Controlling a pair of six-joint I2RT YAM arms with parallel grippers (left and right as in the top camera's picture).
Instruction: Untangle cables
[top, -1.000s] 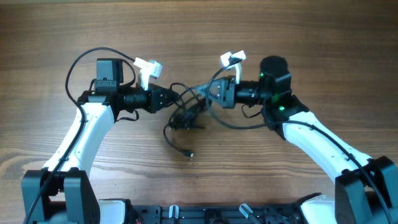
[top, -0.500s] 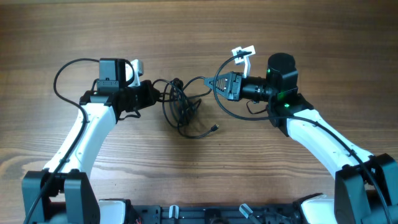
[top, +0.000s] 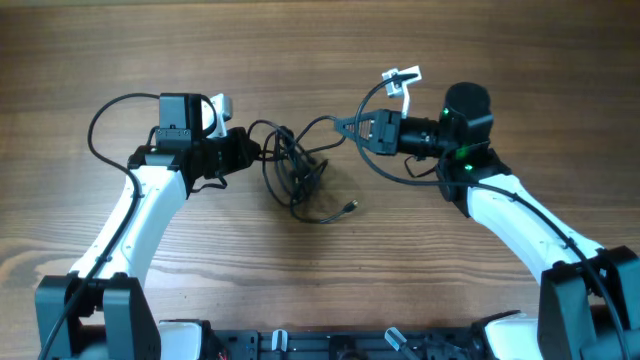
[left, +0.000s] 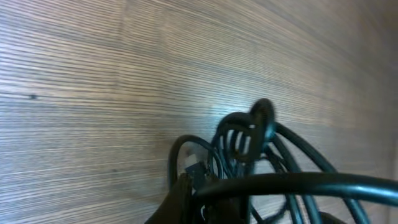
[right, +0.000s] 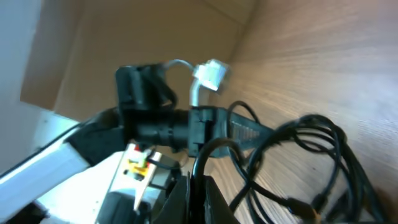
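Right tool (top: 352, 128) has drawn rightward, stretching the cables (top: 295, 175); it and the left tool (top: 252, 152) each clamp a strand. Cords look light and limp; grip beside the knot.

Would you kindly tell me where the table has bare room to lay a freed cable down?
Bare wood runs along the far side of the table, beyond the left gripper and right gripper, and on the near side, below the loose plug end. It is crowded in the middle, where the cables are bunched between the two grippers.
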